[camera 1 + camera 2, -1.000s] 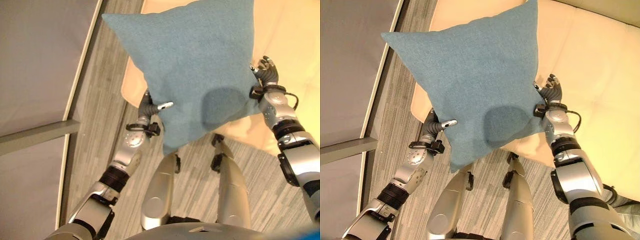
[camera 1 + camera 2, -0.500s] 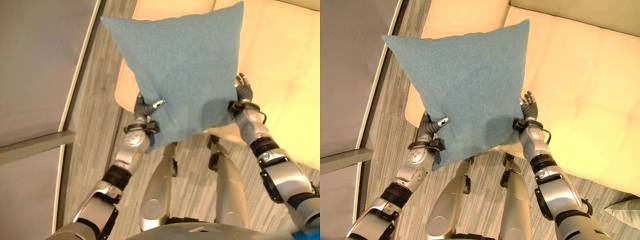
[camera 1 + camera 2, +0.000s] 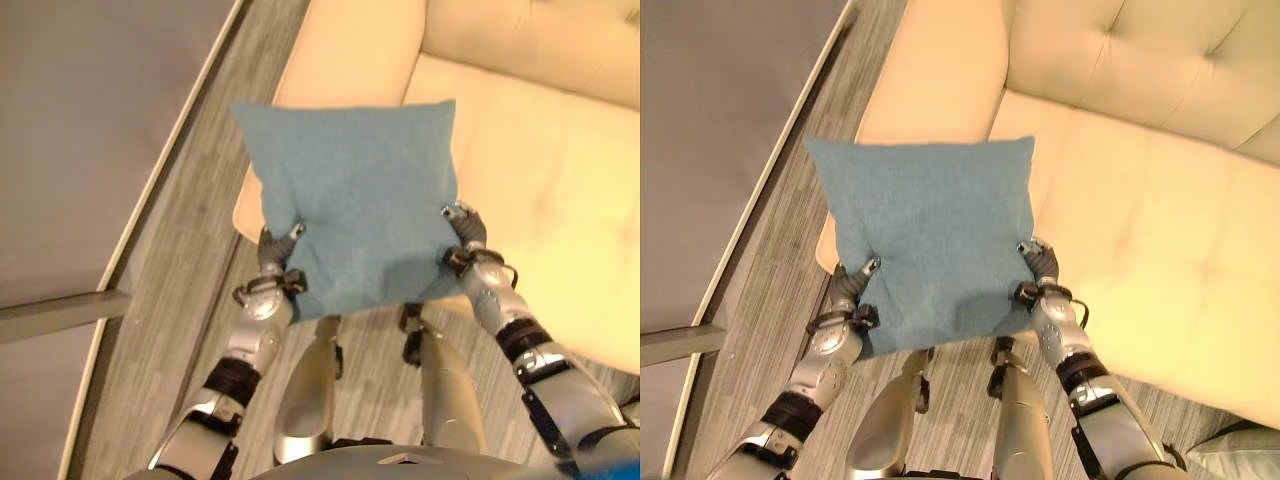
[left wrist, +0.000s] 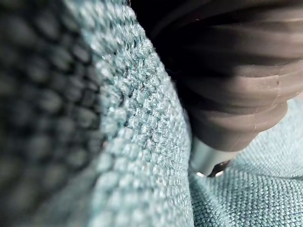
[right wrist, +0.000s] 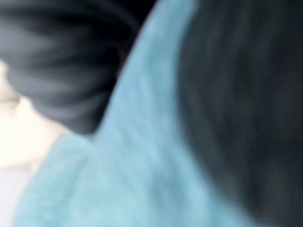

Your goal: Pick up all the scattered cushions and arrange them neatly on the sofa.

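A blue woven cushion (image 3: 350, 215) hangs in the air between my two hands, over the front left corner of the cream sofa (image 3: 1140, 240). My left hand (image 3: 273, 258) grips its lower left edge, thumb on the near face and fingers behind. My right hand (image 3: 466, 238) pinches the lower right corner in the same way. The cushion's weave (image 4: 142, 123) lies right against the left hand's dark cover (image 4: 236, 85) in the left wrist view. The right wrist view shows blue cloth (image 5: 142, 165) pressed against that hand.
The sofa has a tufted back (image 3: 1160, 70) and a wide bare seat to the right of the cushion. A grey panel (image 3: 90, 140) runs along the left beside striped grey flooring (image 3: 190, 300). A pale grey-green cushion (image 3: 1240, 455) lies on the floor at lower right.
Both hands have carried the blue cushion up and away from the camera, toward the sofa's left end. It has turned from a diamond tilt to nearly square. The view has shifted too.
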Controlling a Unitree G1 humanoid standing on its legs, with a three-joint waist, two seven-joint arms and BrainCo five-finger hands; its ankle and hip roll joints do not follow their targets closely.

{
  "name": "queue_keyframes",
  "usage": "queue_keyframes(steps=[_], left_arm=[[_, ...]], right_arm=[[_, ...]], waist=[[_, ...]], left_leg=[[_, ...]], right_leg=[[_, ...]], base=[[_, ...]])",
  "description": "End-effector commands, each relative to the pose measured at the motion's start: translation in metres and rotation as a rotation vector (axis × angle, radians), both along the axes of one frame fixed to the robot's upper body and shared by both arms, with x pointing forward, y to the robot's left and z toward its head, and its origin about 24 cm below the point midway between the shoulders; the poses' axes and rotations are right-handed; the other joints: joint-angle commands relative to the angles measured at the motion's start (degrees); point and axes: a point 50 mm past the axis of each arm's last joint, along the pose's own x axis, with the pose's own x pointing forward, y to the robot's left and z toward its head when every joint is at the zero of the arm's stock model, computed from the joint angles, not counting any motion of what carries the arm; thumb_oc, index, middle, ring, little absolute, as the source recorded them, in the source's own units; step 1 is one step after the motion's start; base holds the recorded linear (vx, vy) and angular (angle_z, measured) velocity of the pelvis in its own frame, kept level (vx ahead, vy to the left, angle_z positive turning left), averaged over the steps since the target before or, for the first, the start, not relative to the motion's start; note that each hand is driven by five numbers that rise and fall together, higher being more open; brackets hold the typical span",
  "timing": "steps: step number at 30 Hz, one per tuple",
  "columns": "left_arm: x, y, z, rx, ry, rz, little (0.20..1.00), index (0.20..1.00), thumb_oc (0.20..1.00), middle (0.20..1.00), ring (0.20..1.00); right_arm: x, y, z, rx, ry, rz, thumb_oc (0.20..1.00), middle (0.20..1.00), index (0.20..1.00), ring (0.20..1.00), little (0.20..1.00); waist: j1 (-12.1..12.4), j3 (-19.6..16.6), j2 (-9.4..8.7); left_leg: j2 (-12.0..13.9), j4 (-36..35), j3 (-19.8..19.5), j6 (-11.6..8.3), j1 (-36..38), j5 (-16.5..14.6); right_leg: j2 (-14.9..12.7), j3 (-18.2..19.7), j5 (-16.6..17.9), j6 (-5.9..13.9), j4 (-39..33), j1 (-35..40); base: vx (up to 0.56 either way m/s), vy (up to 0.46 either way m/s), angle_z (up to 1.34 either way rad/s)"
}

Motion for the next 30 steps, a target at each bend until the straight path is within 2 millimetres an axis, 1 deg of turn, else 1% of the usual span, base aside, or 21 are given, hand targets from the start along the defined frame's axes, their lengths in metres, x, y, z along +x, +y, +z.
queue_keyframes(steps=[1,3,4,5,7,8,10,11,13,14,17,18,19,20,21,22,23,25,27,29,30], left_arm=[[0.008,-0.019,0.027,-0.053,-0.139,-0.12,0.2,0.2,0.2,0.2,0.2],[0.008,-0.019,0.027,-0.053,-0.139,-0.12,0.2,0.2,0.2,0.2,0.2],[-0.002,-0.014,0.018,-0.065,-0.108,-0.119,0.2,0.2,0.2,0.2,0.2],[-0.005,-0.012,0.015,-0.062,-0.095,-0.116,0.2,0.2,0.2,0.2,0.2],[-0.012,-0.008,0.01,-0.069,-0.074,-0.107,0.2,0.2,0.2,0.2,0.2],[-0.017,-0.005,0.005,-0.067,-0.049,-0.109,0.2,0.2,0.2,0.2,0.2],[-0.02,-0.005,0.0,-0.063,-0.029,-0.109,0.2,0.2,0.2,0.2,0.2],[-0.021,-0.004,0.001,-0.062,-0.034,-0.109,0.2,0.2,0.2,0.2,0.2],[-0.023,-0.004,-0.001,-0.062,-0.024,-0.103,0.2,0.2,0.2,0.2,0.2],[-0.024,-0.004,0.001,-0.048,-0.028,-0.102,0.2,0.2,0.2,0.2,0.2],[-0.022,-0.003,0.004,-0.034,-0.042,-0.09,0.2,0.2,0.2,0.2,0.2],[-0.021,-0.001,0.007,-0.016,-0.056,-0.09,0.2,0.2,0.2,0.2,0.2],[-0.021,-0.001,0.008,-0.011,-0.061,-0.09,0.2,0.2,0.2,0.2,0.2],[-0.021,-0.001,0.008,-0.016,-0.06,-0.088,0.2,0.2,0.2,0.2,0.2],[-0.021,0.0,0.008,-0.016,-0.058,-0.083,0.2,0.2,0.2,0.2,0.2],[-0.022,0.001,0.007,-0.026,-0.047,-0.074,0.2,0.2,0.2,0.2,0.2],[-0.024,0.002,0.005,-0.031,-0.042,-0.065,0.2,0.2,0.2,0.2,0.2],[-0.026,0.003,0.004,-0.038,-0.036,-0.065,0.2,0.2,0.2,0.2,0.2],[-0.029,0.002,0.001,-0.066,-0.021,-0.061,0.2,0.2,0.2,0.2,0.2],[-0.026,-0.005,0.002,-0.075,-0.021,-0.078,0.2,0.2,0.2,0.2,0.2],[-0.026,-0.008,0.0,-0.081,-0.014,-0.086,0.2,0.2,0.2,0.2,0.2]], right_arm=[[0.001,0.046,0.025,0.08,-0.164,0.163,0.2,0.2,0.2,0.2,0.2],[0.001,0.046,0.025,0.08,-0.164,0.163,0.2,0.2,0.2,0.2,0.2],[-0.009,0.037,0.015,0.085,-0.135,0.136,0.2,0.2,0.2,0.2,0.2],[-0.013,0.034,0.011,0.085,-0.122,0.127,0.2,0.2,0.2,0.2,0.2],[-0.023,0.028,0.003,0.076,-0.101,0.117,0.2,0.2,0.2,0.2,0.2],[-0.031,0.025,-0.004,0.051,-0.073,0.113,0.2,0.2,0.2,0.2,0.2],[-0.036,0.023,-0.008,0.051,-0.058,0.105,0.2,0.2,0.2,0.2,0.2],[-0.038,0.021,-0.009,0.011,-0.057,0.107,0.2,0.2,0.2,0.2,0.2],[-0.042,0.02,-0.012,-0.018,-0.045,0.106,0.2,0.2,0.2,0.2,0.2],[-0.044,0.02,-0.009,-0.063,-0.057,0.097,0.2,0.2,0.2,0.2,0.2],[-0.046,0.021,-0.008,-0.086,-0.067,0.085,0.2,0.2,0.2,0.2,0.2],[-0.047,0.022,-0.008,-0.076,-0.071,0.075,0.2,0.2,0.2,0.2,0.2],[-0.048,0.024,-0.008,-0.085,-0.073,0.079,0.2,0.2,0.2,0.2,0.2],[-0.049,0.025,-0.01,-0.08,-0.067,0.09,0.2,0.2,0.2,0.2,0.2],[-0.049,0.028,-0.009,-0.075,-0.068,0.1,0.2,0.2,0.2,0.2,0.2],[-0.049,0.03,-0.01,-0.082,-0.067,0.116,0.2,0.2,0.2,0.2,0.2],[-0.047,0.031,-0.008,-0.078,-0.073,0.122,0.2,0.2,0.2,0.2,0.2],[-0.046,0.029,-0.005,-0.096,-0.084,0.127,0.2,0.2,0.2,0.2,0.2],[-0.046,0.026,-0.001,-0.109,-0.099,0.121,0.2,0.2,0.2,0.2,0.2],[-0.044,0.02,0.005,-0.112,-0.122,0.095,0.2,0.2,0.2,0.2,0.2],[-0.045,0.017,0.006,-0.115,-0.124,0.079,0.2,0.2,0.2,0.2,0.2]], waist=[[0.38,-1.29,-4.2],[0.32,-1.47,-4.26],[0.22,-2.73,-4.77],[0.06,-3.55,-5.0],[0.21,-5.04,-5.41],[-0.34,-6.78,-5.44],[-0.55,-7.52,-5.36],[-0.8,-8.23,-5.3],[-1.03,-9.2,-5.27],[-1.39,-9.96,-5.13],[-1.24,-9.76,-4.85],[-0.14,-9.08,-4.05],[0.14,-9.31,-3.86],[0.26,-9.42,-3.75],[0.35,-9.76,-3.79],[1.17,-10.78,-4.25],[1.7,-10.9,-4.82],[2.05,-11.17,-5.08],[2.12,-11.3,-5.46],[1.79,-9.88,-5.68],[1.81,-9.38,-5.92]], left_leg=[[-1.26,2.1,-3.15,-1.76,6.86,-7.01],[-1.35,2.14,-3.18,-1.72,6.59,-6.91],[-2.11,4.05,-4.35,-1.08,7.84,-8.62],[-2.23,4.2,-4.39,-0.9,8.78,-9.17],[-3.43,5.16,-6.0,-0.4,10.82,-10.73],[-3.85,5.1,-5.6,0.06,12.37,-11.43],[-4.32,5.14,-5.19,0.51,13.6,-11.99],[-4.71,4.92,-4.85,0.83,14.45,-12.2],[-5.54,4.27,-3.51,1.65,15.71,-12.53],[-6.11,3.1,-1.55,2.27,17.2,-12.43],[-5.91,3.13,-0.14,2.56,17.48,-12.29],[-5.27,3.65,2.0,2.73,17.8,-12.23],[-4.97,3.81,2.91,2.85,17.51,-11.89],[-4.66,3.69,3.57,2.82,17.81,-11.75],[-4.41,3.61,4.09,2.9,18.03,-11.61],[-4.05,3.78,5.11,2.47,18.09,-11.42],[-3.76,4.17,5.9,2.03,18.01,-11.2],[-2.73,5.67,6.43,1.2,17.88,-11.23],[-1.01,8.64,6.33,-0.17,17.45,-10.83],[0.63,14.95,5.8,-1.86,14.8,-8.11],[1.13,17.73,5.69,-2.4,13.29,-6.74]], right_leg=[[-1.24,1.88,1.83,6.14,-10.83,10.58],[-1.31,1.85,1.95,6.16,-10.89,10.38],[-1.06,3.18,1.7,6.31,-11.31,12.25],[-1.08,3.55,1.65,6.4,-11.56,13.15],[-1.18,4.62,1.91,6.77,-12.06,14.96],[-1.39,5.25,2.29,7.28,-12.27,15.98],[-1.72,5.91,2.74,7.63,-12.48,16.53],[-2.08,6.31,3.41,8.21,-12.69,16.78],[-2.86,7.03,5.35,9.83,-12.82,16.34],[-3.33,7.82,7.27,11.44,-13.04,15.64],[-3.47,6.78,6.89,11.95,-11.06,14.87],[-3.95,1.82,4.51,11.13,-6.98,15.29],[-4.09,-0.27,3.49,10.58,-4.98,15.43],[-3.77,-1.46,2.0,10.01,-3.38,15.9],[-3.04,-1.72,0.54,9.48,-2.12,16.54],[-2.05,-2.42,-0.76,8.78,-4.4,19.13],[-1.86,-3.34,-0.7,8.3,-6.34,20.05],[-0.89,-2.71,-1.31,7.59,-7.78,21.17],[0.36,-2.79,-1.94,6.52,-9.4,22.74],[1.28,-3.62,-2.08,5.3,-11.1,24.64],[1.26,-4.25,-2.14,4.84,-11.61,25.19]], base=[[0.09,0.07,-0.01],[0.07,0.077,-0.13],[0.08,0.114,-0.25],[0.11,0.159,-0.3],[0.09,0.18,-0.25],[0.07,0.172,-0.3],[0.05,0.174,-0.3],[0.01,0.242,-0.26],[-0.05,0.232,-0.67],[-0.1,0.21,-1.0],[-0.12,0.104,-1.0],[-0.17,0.064,-0.82],[-0.21,0.068,-0.91],[-0.11,0.007,-0.91],[-0.07,-0.062,-0.94],[-0.06,-0.129,-0.49],[-0.03,-0.158,-0.32],[0.04,-0.193,-0.57],[0.09,-0.253,-0.29],[-0.01,-0.255,0.14],[-0.04,-0.237,0.19]])
